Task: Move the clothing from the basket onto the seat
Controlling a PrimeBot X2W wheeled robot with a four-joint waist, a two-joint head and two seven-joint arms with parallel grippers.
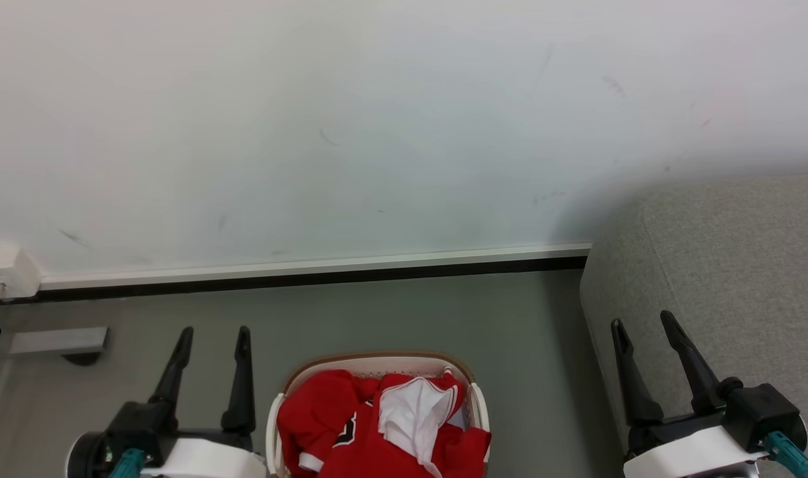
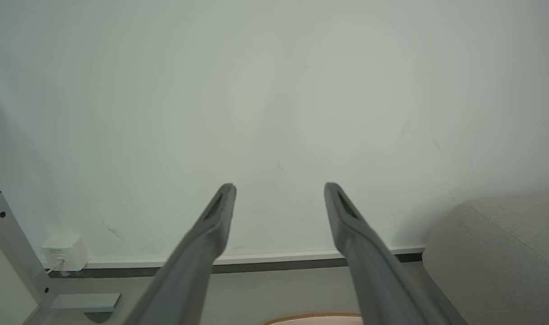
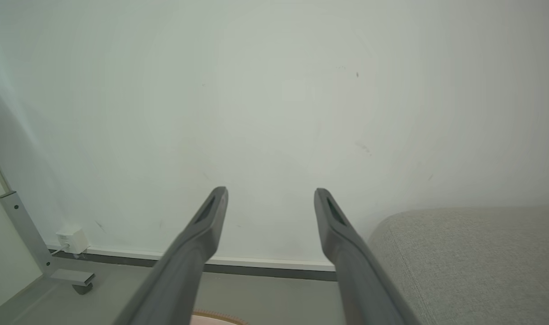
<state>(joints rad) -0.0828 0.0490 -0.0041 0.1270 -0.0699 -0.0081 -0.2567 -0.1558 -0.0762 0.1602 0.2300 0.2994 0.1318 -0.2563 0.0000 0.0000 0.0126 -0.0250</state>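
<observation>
Clothing [image 1: 350, 431], bright red with white lining turned outward and a partly folded black-and-white mark, lies heaped in the basket [image 1: 377, 360] at the bottom centre of the head view. The frame edge cuts off the near part of the heap, so the number of garments cannot be told. Of the basket, the far end is in frame: brown rim, white wall with small holes just visible under the rim. Its inner bottom is hidden under the fabric. It stands on the grey floor [image 1: 410, 312], between the two grippers and apart from the sofa [image 1: 729, 265].

Sofa: light grey fabric, rounded corner, cut off by the right and bottom edges. Whether it touches the wall [image 1: 377, 133] cannot be told.

Left gripper [image 1: 216, 330]: fingers spread wide, tips in open air over the floor, left of the basket. In its wrist view a sliver of brown rim shows at the bottom edge.

Right gripper [image 1: 641, 318]: fingers likewise spread wide. In the head view they overlap the sofa's side; whether they hang over it or in front of it cannot be told.

At far left, a small white box [image 1: 5, 272] sits against the skirting board [image 1: 311, 269], half cut off, beside a grey metal foot [image 1: 55, 340].
</observation>
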